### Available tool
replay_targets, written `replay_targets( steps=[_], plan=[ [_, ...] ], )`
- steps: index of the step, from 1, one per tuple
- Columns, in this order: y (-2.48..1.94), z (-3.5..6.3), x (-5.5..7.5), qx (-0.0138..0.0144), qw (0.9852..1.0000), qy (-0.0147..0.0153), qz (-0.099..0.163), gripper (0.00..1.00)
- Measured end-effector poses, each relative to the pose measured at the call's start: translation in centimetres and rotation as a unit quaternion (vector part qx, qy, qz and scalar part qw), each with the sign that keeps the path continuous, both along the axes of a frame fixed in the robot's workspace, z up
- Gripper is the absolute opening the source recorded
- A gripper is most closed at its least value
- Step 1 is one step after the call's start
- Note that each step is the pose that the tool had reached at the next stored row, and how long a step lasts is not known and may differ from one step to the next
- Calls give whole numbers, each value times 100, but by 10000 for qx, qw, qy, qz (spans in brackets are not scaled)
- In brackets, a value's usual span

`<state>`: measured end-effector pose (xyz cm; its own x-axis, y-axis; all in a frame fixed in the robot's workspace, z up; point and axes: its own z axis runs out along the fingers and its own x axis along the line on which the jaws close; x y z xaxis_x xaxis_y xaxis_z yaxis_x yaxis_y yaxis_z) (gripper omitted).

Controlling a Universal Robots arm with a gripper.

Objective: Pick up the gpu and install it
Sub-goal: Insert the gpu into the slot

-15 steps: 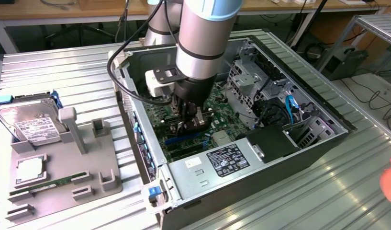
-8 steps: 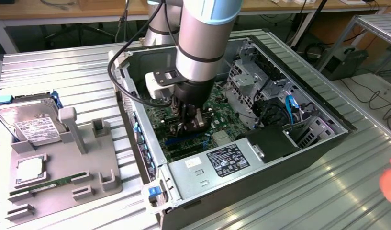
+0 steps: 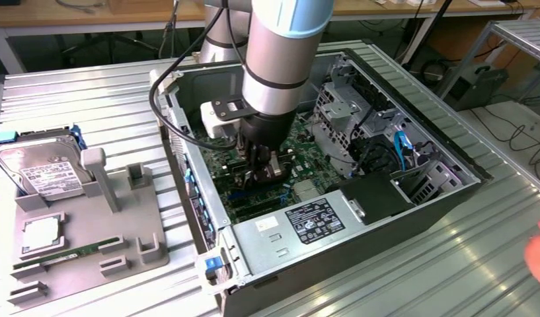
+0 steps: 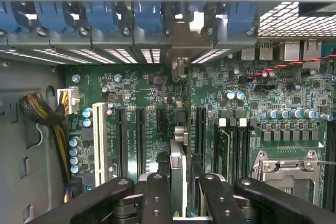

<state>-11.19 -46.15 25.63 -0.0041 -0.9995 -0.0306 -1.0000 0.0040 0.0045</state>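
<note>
The fingers pinch the gpu on its thin edge. The card stands upright, low inside the open computer case, over the green board.

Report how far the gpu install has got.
Pickup looks done: the grey holder on the table carries the hard drive and a RAM stick, but no card. In hand: the tool is down inside the open PC case, gripping the gpu edge-on over the motherboard, its bracket at the rear slot openings. Left: whether the card is fully seated cannot be told.
</note>
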Motion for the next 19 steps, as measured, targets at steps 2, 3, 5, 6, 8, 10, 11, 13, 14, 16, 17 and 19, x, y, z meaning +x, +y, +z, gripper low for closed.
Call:
replay_targets(
  steps=[2, 3, 5, 6, 8, 10, 11, 13, 14, 16, 17, 19],
  plan=[
    [0, -11, 0, 0, 10000, 0, 0, 26],
    [0, -13, 0, 0, 10000, 0, 0, 26],
    [0, -15, 1, 2, 10000, -1, 0, 26],
    [0, -15, 0, 2, 10000, -1, 0, 26],
    [1, -18, 1, 6, 10000, -3, 0, 27],
    [1, -18, 1, 5, 10000, -3, 0, 33],
    [1, -16, 0, 3, 10000, -1, 0, 33],
    [1, -15, 0, 2, 10000, -1, 0, 40],
    [1, -15, 0, 2, 10000, -1, 0, 40],
    [0, -7, 0, 0, 10000, 0, 0, 40],
    [0, 6, 0, 1, 10000, 0, 0, 40],
    [7, 117, 0, 1, 10000, -1, 0, 40]
  ],
)
